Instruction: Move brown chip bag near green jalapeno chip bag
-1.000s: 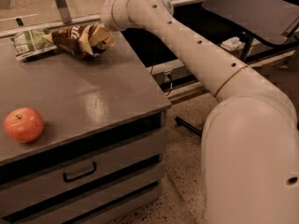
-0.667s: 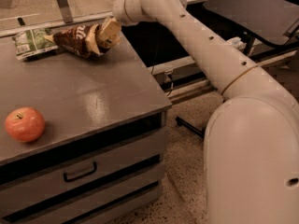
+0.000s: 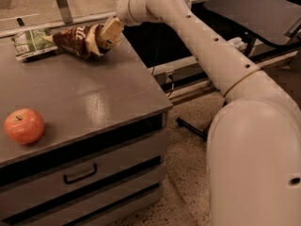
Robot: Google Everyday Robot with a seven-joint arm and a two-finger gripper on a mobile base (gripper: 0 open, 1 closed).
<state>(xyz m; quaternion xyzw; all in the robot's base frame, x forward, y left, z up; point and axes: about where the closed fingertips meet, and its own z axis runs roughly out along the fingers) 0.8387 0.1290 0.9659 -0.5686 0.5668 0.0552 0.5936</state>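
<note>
A grey counter point(image 3: 94, 102) is seen, with a drawer point(image 3: 80, 173) under its front edge and speckled floor point(image 3: 188, 173) past its right edge. The green bag point(image 3: 30, 41) is laid flat at the back left corner. The brown bag point(image 3: 75, 39) is laid along the back edge just beside it, its left tip touching the green bag. Its right end is close by the open gripper point(image 3: 107, 34), which is held at the back right corner. An apple point(image 3: 24, 125) is set by the front left edge, well apart from both bags. Bare counter top is seen between the bags and the front edge.
</note>
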